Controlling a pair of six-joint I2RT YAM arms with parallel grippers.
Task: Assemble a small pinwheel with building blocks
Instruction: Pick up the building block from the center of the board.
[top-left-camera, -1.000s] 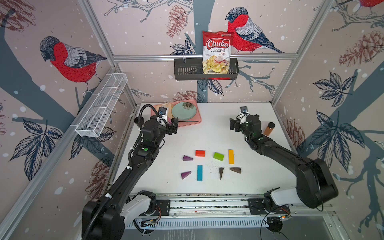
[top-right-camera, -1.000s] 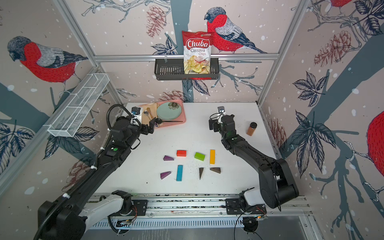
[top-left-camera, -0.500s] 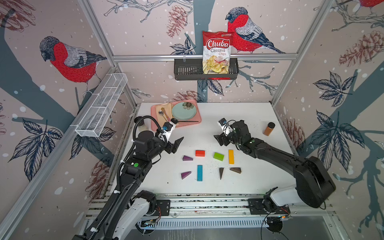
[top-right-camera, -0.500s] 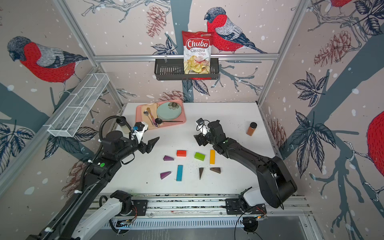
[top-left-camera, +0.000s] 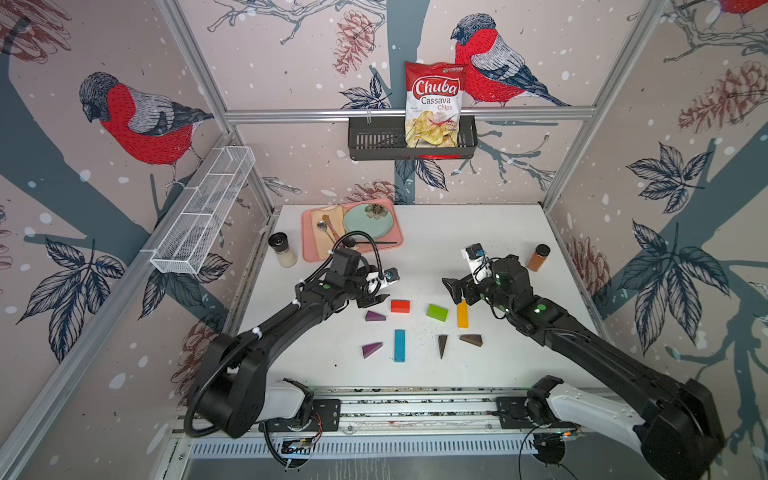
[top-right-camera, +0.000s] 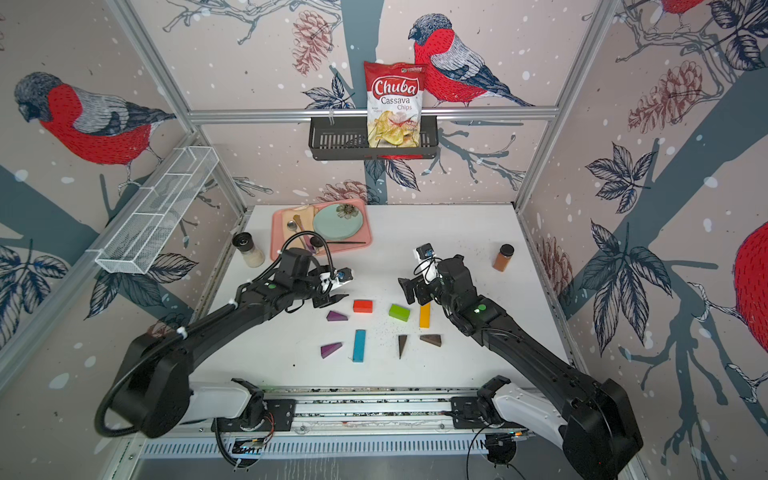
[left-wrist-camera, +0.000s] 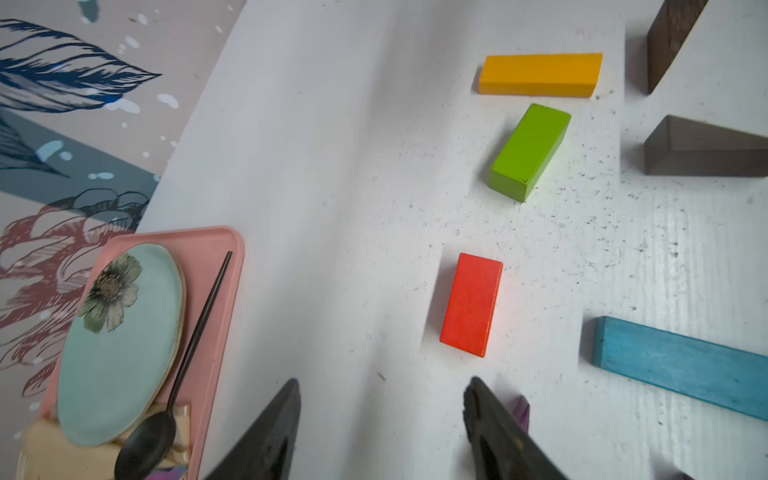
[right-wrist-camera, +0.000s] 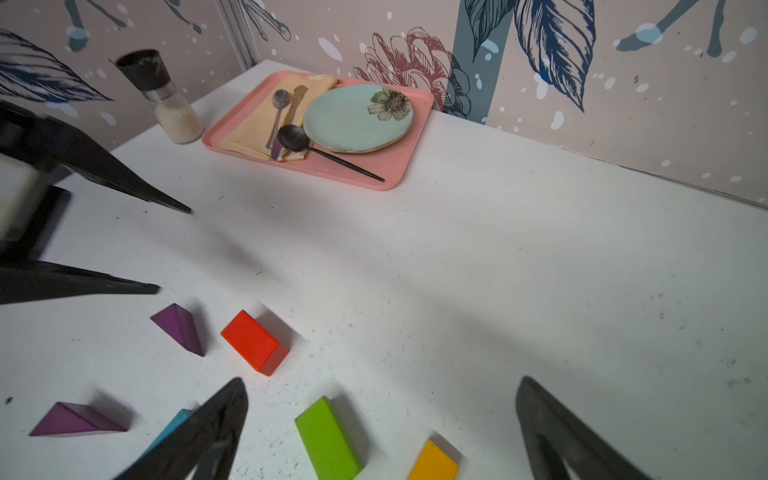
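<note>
Nearest the arm bases, four of the building blocks (top-right-camera: 359, 345) lie in a loose row on the white worktop (top-left-camera: 457, 232): the near purple wedge (top-left-camera: 371, 349), the blue bar (top-left-camera: 399, 345), the first brown wedge (top-left-camera: 442, 345) and the second brown wedge (top-left-camera: 471, 340). None touches another.

Just beyond them lies a second row, also spaced apart: the far purple wedge (top-left-camera: 375, 316), the red cuboid (top-left-camera: 400, 306), the green cuboid (top-left-camera: 437, 312) and the yellow bar (top-left-camera: 462, 314).

The left pincer (left-wrist-camera: 382, 386) is just beside the red cuboid, with the far purple wedge close by one finger. Its jaws stand partly apart with only bare worktop between them. The right pincer (right-wrist-camera: 382, 382) is near the far ends of the green cuboid and the yellow bar. Its jaws are spread wide and grip nothing.

Farther back, a salt grinder (top-left-camera: 283, 250) stands near one side wall and a spice jar (top-left-camera: 538, 257) near the opposite one. A pink tray (right-wrist-camera: 399, 158) carries a pale green plate (top-left-camera: 365, 222) and cutlery. On the back wall a black basket (top-left-camera: 374, 141) holds a chips bag (top-left-camera: 434, 108).
</note>
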